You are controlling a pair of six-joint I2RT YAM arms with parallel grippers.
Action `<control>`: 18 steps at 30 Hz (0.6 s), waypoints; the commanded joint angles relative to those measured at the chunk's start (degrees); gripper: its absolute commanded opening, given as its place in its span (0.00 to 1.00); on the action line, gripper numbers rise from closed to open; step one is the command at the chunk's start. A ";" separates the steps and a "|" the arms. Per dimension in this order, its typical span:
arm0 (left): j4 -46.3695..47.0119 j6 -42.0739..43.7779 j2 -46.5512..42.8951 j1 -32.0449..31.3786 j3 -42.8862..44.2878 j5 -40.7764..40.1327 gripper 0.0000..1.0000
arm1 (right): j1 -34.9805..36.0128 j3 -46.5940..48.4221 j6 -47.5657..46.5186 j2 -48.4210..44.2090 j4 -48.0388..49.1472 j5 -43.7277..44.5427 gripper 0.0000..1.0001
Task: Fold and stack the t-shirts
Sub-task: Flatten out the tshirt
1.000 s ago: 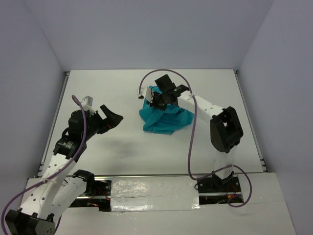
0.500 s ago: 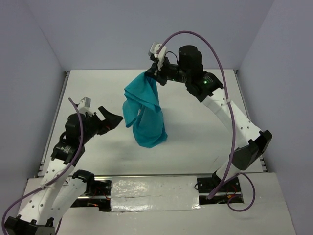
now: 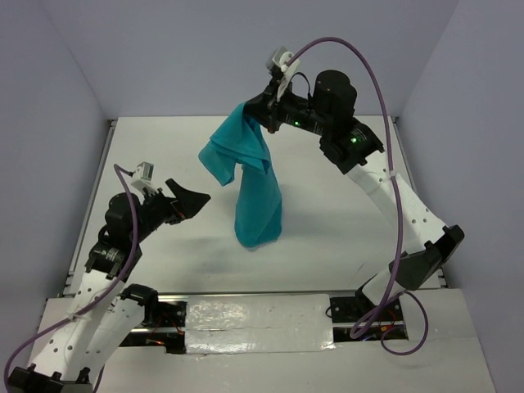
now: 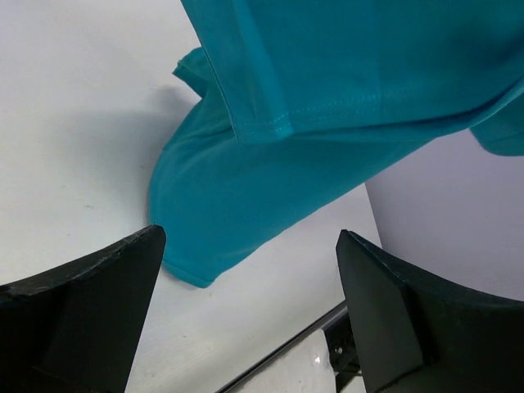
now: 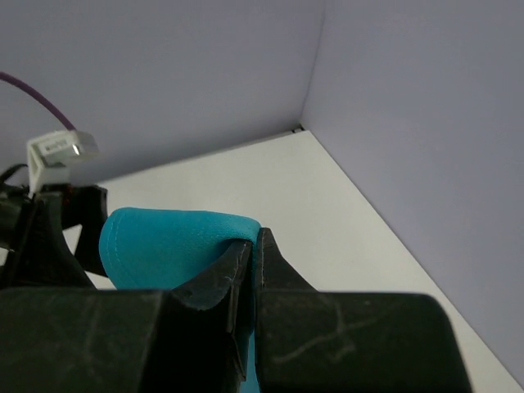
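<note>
Hidden: you could not tell sleeves from body in the t-shirt's [image 3: 255,184] hanging folds, and its top edge was lost inside the right gripper [image 3: 264,116] | Count: one t-shirt, two grippers | Right gripper pinched it high above the desk [image 3: 352,221], lower end reaching the desk | Left gripper [image 3: 176,203] gaped wide, holding nothing, near the cloth.

A flat matte white tabletop [image 3: 344,221] fills the floor of the enclosure, boxed by plain pale lavender walls [image 3: 205,57] on three sides. A crinkled shiny silver strip [image 3: 254,315] runs along its near edge.
</note>
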 commanded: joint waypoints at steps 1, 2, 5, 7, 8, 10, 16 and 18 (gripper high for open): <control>10.03 -0.17 1.58 -0.31 -1.72 7.02 1.00 | -0.73 2.21 5.81 -2.76 6.22 -1.43 0.00; 12.39 -0.70 2.02 -0.31 -2.42 7.55 1.00 | -0.73 2.38 7.03 -2.84 6.39 -1.60 0.00; 16.88 -2.63 3.34 -0.31 -2.52 7.65 1.00 | -0.99 3.00 9.31 -2.93 6.48 -2.31 0.00; 20.31 -3.77 3.95 -0.31 -2.52 7.56 1.00 | -1.60 2.91 10.47 -3.19 6.66 -3.36 0.00; 21.19 -4.04 4.13 -0.31 -2.43 7.56 0.99 | -1.69 2.74 11.34 -3.28 6.75 -3.80 0.00; 23.47 -4.66 5.09 -0.31 -2.17 7.56 1.00 | -2.04 2.21 12.49 -3.72 6.75 -4.50 0.00; 28.84 -7.03 8.87 -0.31 -2.34 9.05 1.00 | -2.92 2.03 14.07 -4.78 7.10 -5.65 0.00; 31.48 -7.99 9.93 -0.31 -2.69 9.40 1.00 | -3.19 2.30 14.69 -4.86 7.19 -6.18 0.00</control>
